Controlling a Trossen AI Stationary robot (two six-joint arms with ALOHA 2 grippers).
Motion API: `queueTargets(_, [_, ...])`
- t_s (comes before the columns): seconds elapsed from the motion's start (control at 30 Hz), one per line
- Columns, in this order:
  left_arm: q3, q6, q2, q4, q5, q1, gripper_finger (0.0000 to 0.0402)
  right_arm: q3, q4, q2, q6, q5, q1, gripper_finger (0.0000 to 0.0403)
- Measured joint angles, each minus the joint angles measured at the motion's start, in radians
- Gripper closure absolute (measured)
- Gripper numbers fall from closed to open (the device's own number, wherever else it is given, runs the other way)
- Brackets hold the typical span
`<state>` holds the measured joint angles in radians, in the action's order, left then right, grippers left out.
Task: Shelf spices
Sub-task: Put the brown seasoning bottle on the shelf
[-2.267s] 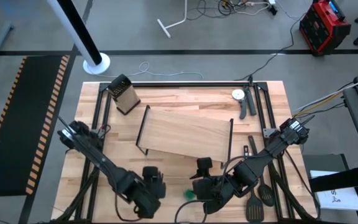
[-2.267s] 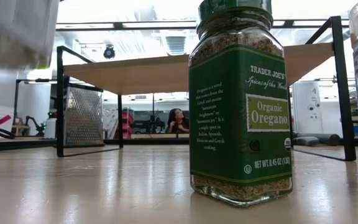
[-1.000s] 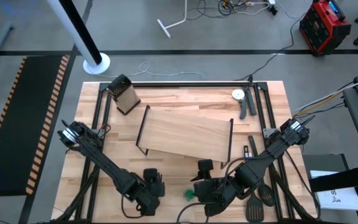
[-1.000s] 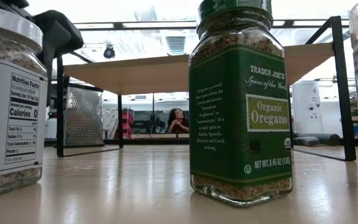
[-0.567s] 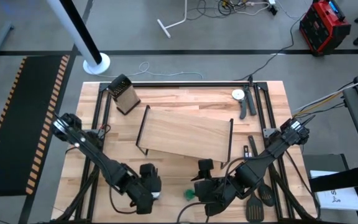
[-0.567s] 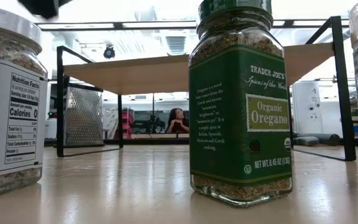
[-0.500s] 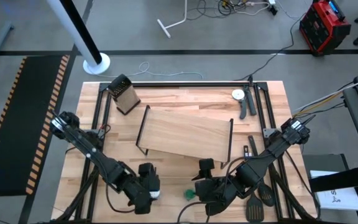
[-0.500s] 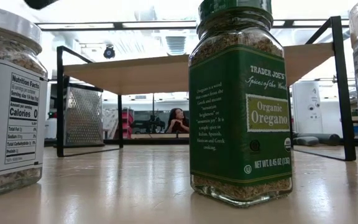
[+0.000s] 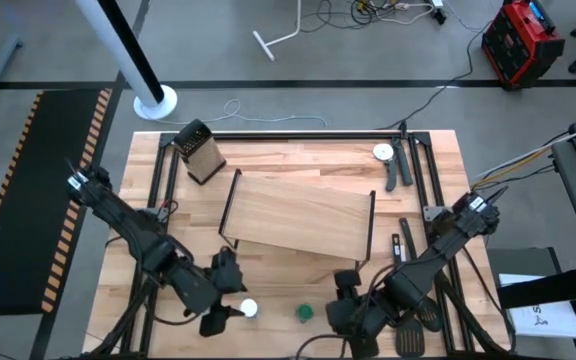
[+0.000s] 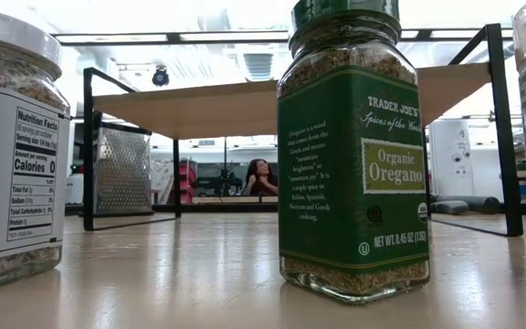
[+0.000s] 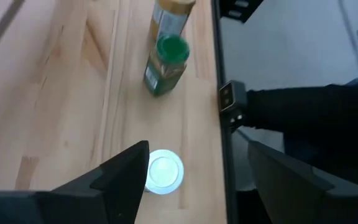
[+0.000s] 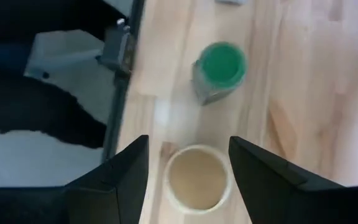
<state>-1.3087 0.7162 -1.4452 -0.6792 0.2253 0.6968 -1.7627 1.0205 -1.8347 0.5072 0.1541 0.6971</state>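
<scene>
Three spice jars stand upright on their bases near the table's near edge. The white-lid jar is on the left. The green-lid oregano jar is in the middle. The tan-lid jar is on the right, hidden under my right arm in the high view. The black-lid jar is out of view. The shelf stands mid-table. My left gripper is open, above and just left of the white-lid jar. My right gripper is open, above the tan-lid jar, a finger on either side.
A box grater stands at the far left. A white dial-faced object with a dark handle lies at the far right. Dark spatulas lie at the near right beside my right arm. The table's near edge is close to the jars.
My left gripper has risen off the white-lid jar and drawn back toward the table's left; the jar stays upright on the table and now shows in the high view. My right gripper has shifted a little toward the right and near edges.
</scene>
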Motion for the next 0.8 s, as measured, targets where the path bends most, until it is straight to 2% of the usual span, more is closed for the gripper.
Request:
queueTargets(0.17, [0.000, -0.001, 0.033, 0.001, 0.000, 0.000, 0.0137, 0.002, -0.009, 0.000, 0.018, 0.002, 0.025, 0.0186])
queueTargets(0.33, [0.001, 0.004, 0.044, -0.054, 0.000, 0.000, 0.0128, 0.002, -0.007, -0.076, 0.023, -0.014, 0.031, 0.0157])
queueTargets(0.6, [0.001, 0.028, 0.060, -0.116, 0.000, -0.001, 0.0120, -0.075, 0.156, -0.184, -0.007, -0.023, 0.029, 0.0123])
queueTargets(0.8, [0.002, 0.041, 0.068, -0.131, 0.000, -0.001, 0.0124, -0.121, 0.179, -0.196, -0.050, -0.023, 0.023, 0.0099])
